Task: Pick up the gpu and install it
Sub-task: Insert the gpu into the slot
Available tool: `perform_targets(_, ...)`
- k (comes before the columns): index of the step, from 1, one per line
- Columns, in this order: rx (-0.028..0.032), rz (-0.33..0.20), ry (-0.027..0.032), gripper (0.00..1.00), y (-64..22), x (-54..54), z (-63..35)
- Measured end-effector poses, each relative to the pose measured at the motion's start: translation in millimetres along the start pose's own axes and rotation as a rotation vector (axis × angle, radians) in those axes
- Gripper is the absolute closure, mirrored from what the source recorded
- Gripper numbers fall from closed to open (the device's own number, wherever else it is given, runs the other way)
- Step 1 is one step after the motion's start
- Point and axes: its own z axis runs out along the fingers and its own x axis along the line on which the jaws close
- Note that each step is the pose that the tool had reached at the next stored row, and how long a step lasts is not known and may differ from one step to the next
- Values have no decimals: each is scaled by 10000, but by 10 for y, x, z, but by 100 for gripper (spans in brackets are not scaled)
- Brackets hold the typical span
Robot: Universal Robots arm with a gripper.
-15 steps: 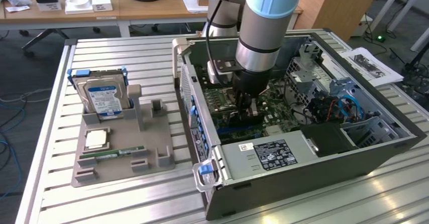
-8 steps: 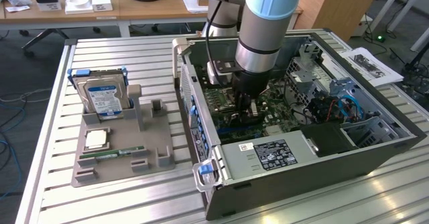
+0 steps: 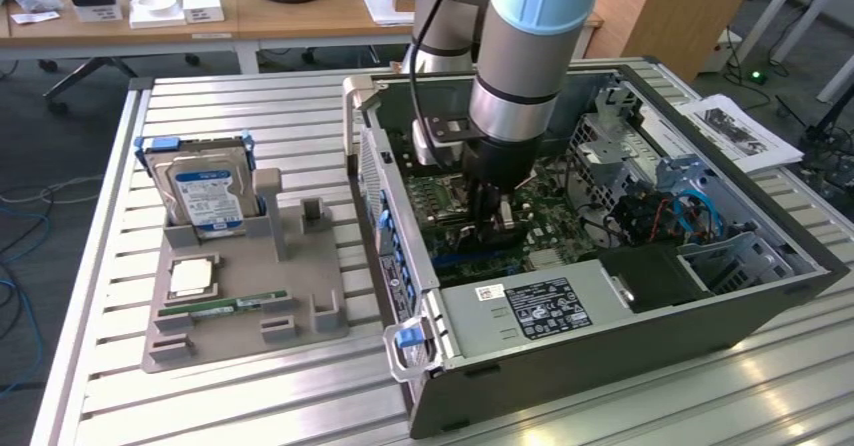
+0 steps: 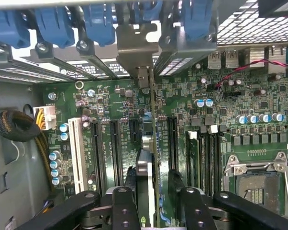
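Note:
The gpu [image 4: 152,143] stands edge-on in a motherboard [image 4: 240,124] slot. Its silvery metal bracket [image 4: 137,45] sits against the case's rear slot openings, beside blue clips. My gripper [image 4: 152,175] straddles the card from above, one black finger on each side. The finger [image 4: 175,184] on one side shows a gap to the card, so the jaws stand open and hold nothing. In the exterior view my gripper [image 3: 487,221] reaches down into the open computer case [image 3: 601,296], and the arm hides the card.
Left of the case in the exterior view, a grey holder [image 3: 240,316] carries a hard drive [image 3: 207,191], a CPU [image 3: 194,276] and a green RAM stick [image 3: 220,308]. A yellow cable bundle [image 4: 19,129] lies beside the motherboard. The CPU socket [image 4: 254,184] is nearby.

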Motion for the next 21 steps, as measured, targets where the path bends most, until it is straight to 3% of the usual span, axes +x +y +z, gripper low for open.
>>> perform_targets(5,5,0,0,60,-2,-3,-72)
perform_targets(18,9,0,-1,60,-2,-3,-75)
perform_targets(21,8,-2,3,73,-2,-3,-76)
